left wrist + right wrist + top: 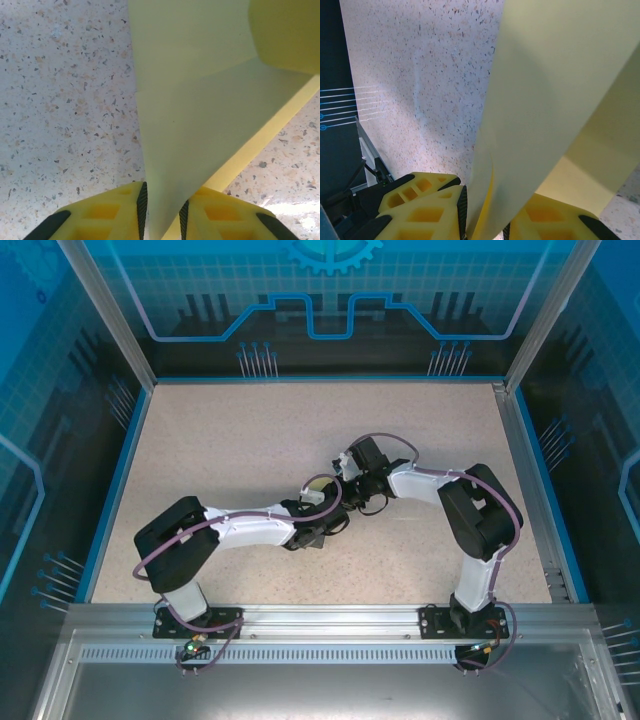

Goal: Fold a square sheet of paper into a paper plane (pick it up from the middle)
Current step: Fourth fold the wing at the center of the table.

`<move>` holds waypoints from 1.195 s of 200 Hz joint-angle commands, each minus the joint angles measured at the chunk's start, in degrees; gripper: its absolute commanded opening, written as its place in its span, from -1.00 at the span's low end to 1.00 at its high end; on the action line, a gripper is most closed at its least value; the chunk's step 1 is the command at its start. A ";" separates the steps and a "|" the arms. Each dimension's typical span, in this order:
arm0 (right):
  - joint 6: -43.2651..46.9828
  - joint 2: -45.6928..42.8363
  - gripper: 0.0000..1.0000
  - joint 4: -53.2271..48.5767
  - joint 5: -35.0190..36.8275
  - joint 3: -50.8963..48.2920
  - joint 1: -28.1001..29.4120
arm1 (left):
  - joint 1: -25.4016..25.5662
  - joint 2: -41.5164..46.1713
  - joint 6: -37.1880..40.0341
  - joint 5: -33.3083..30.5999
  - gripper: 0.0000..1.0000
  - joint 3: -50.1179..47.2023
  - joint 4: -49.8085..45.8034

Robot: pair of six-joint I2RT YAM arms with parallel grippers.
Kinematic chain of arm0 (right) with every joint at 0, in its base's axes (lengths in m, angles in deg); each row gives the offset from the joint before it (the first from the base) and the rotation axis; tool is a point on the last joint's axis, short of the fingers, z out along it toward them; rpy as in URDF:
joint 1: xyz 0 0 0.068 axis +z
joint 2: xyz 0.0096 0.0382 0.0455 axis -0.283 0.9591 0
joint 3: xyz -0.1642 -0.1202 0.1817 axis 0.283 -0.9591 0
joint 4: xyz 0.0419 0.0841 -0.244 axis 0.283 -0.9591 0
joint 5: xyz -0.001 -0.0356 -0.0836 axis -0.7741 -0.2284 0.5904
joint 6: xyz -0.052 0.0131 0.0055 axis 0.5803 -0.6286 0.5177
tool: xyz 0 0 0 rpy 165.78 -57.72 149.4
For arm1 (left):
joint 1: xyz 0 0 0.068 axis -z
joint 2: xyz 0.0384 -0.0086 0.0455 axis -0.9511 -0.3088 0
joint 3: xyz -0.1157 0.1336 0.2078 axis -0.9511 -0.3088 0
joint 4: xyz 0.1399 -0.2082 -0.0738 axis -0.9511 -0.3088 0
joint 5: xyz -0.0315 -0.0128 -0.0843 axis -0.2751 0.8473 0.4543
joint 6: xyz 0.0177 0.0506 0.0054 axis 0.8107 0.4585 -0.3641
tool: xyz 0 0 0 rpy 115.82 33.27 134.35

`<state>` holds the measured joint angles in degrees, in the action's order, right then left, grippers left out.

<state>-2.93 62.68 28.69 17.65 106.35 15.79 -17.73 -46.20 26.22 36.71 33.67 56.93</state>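
We see a speckled beige tabletop (230, 440) spreading beyond the fingers (142, 205), blue-trimmed, with blue patterned walls (330, 300) farther out around it.

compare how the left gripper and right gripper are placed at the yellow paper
The left gripper reaches in from the left, lower in the top view; the right gripper reaches in from the right, higher up. At the left gripper the square sheet of paper fans out wide beyond the pads; at the right gripper it rises as a tall band. Both have it between their part-open pads.
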 commanded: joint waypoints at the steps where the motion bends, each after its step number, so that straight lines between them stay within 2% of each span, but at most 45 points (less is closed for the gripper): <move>1: -0.19 0.71 -0.47 -1.67 -0.78 1.55 -0.16 | 0.55 -0.77 -0.66 -1.46 -0.54 0.83 -1.20; 52: 0.22 0.48 -0.47 -2.68 -0.20 1.72 -0.15 | 0.52 -0.31 -0.42 -0.96 -0.72 0.54 -0.43; 99: 0.59 0.17 -0.44 -3.27 0.02 1.98 -0.15 | 0.55 -0.22 -0.60 0.86 -0.61 0.70 0.47; 112: 0.57 0.12 -0.44 -3.24 -0.07 1.99 -0.16 | 0.55 -0.13 -0.98 1.47 -0.48 0.96 0.41; 151: 0.83 0.44 -0.43 -3.43 -0.16 2.25 -0.15 | 0.50 1.00 -2.01 3.76 -0.42 0.56 1.98; 200: 0.83 0.45 -0.42 -3.26 0.04 1.98 -0.13 | 0.50 1.57 -3.13 4.30 -0.42 0.35 2.33; 224: 0.79 0.53 -0.42 -3.21 0.10 1.92 -0.15 | 0.54 1.45 -3.56 3.68 -0.54 0.10 1.81; 239: 0.83 0.55 -0.42 -3.19 0.11 1.89 -0.15 | 0.51 1.45 -3.64 3.68 -0.56 0.08 1.89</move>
<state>-2.88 62.68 25.98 18.35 106.99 15.77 -17.73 -46.16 23.33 39.79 33.65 58.46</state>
